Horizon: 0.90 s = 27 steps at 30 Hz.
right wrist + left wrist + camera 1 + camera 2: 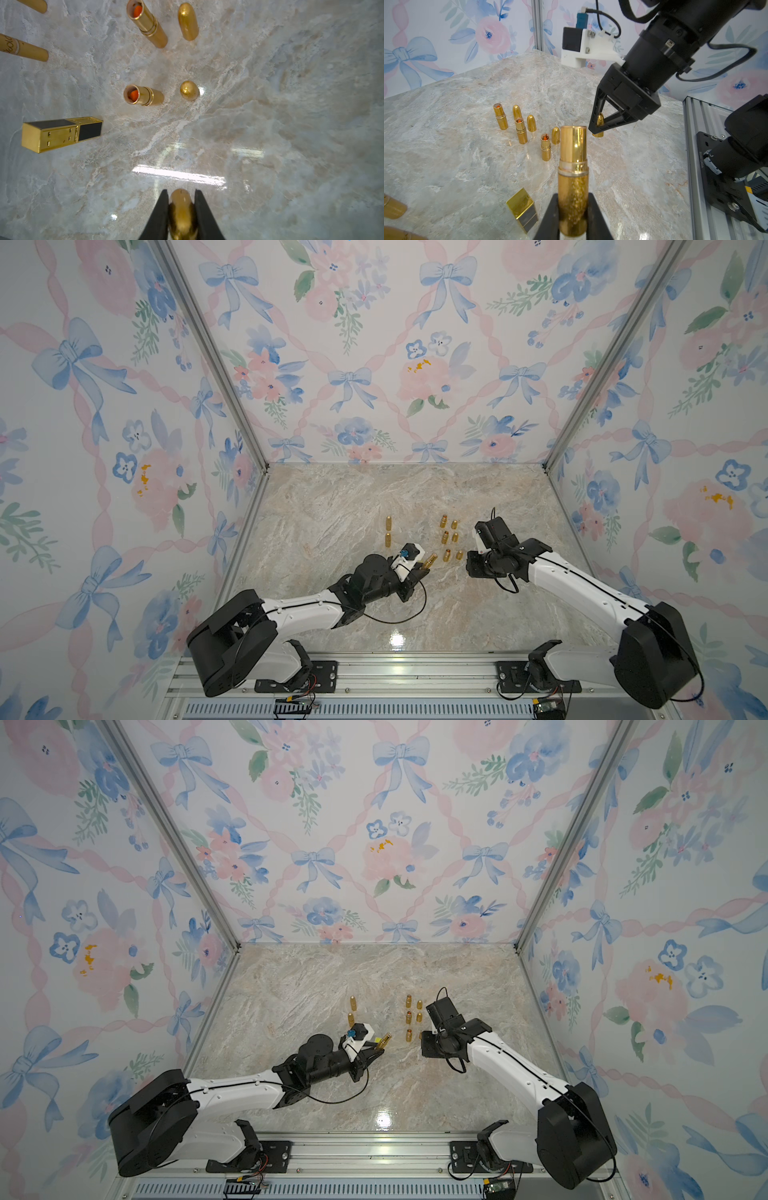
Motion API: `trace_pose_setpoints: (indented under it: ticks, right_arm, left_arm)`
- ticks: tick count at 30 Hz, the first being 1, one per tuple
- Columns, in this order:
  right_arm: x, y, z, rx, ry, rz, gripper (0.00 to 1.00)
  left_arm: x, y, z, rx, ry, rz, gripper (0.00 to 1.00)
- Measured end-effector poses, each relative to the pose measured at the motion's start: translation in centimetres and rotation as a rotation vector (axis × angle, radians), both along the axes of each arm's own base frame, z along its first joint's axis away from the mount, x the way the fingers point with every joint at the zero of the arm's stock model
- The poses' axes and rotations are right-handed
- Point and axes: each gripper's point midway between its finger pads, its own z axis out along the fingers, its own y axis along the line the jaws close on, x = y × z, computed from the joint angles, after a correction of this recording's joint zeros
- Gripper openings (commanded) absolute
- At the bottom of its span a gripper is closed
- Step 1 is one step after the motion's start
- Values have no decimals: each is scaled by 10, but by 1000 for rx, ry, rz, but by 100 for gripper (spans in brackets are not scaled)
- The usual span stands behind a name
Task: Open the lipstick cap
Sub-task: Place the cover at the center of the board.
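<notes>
My left gripper is shut on the glittery lower half of a gold lipstick, which is uncapped and points away from the wrist; in a top view it sticks out past the fingers. The lipstick cap, a gold bullet shape, is pinched in my right gripper, which points down at the marble table to the right of the rows. Its lower end hangs clear of the table. The right wrist view shows the cap between the shut fingers of that gripper. The cap is hidden in both top views.
Three open lipsticks with orange tips stand in a row, each with a loose gold cap beside it. Two capped gold lipsticks stand further left. A square gold-and-black lipstick stands upright near the left gripper. Floral walls enclose three sides.
</notes>
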Motion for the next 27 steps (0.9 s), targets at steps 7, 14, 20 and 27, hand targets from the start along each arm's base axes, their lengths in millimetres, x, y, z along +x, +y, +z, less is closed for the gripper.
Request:
trace_pose_setpoints:
  ticks: [7,14,20,27]
  right_arm:
    - [6,7,-33,-46,6,-6,21]
    - [18,12,-42,-67,-34,-10,22]
    - [20,13,-56,-98,-36,-9,22]
    - [22,12,-60,-119,-67,-8,22]
  left_arm:
    - [2,1,0,1,-2,11,0]
    - [2,1,0,2,-3,14,0]
    - [2,1,0,2,-2,15,0]
    - [3,1,-1,4,-3,17,0]
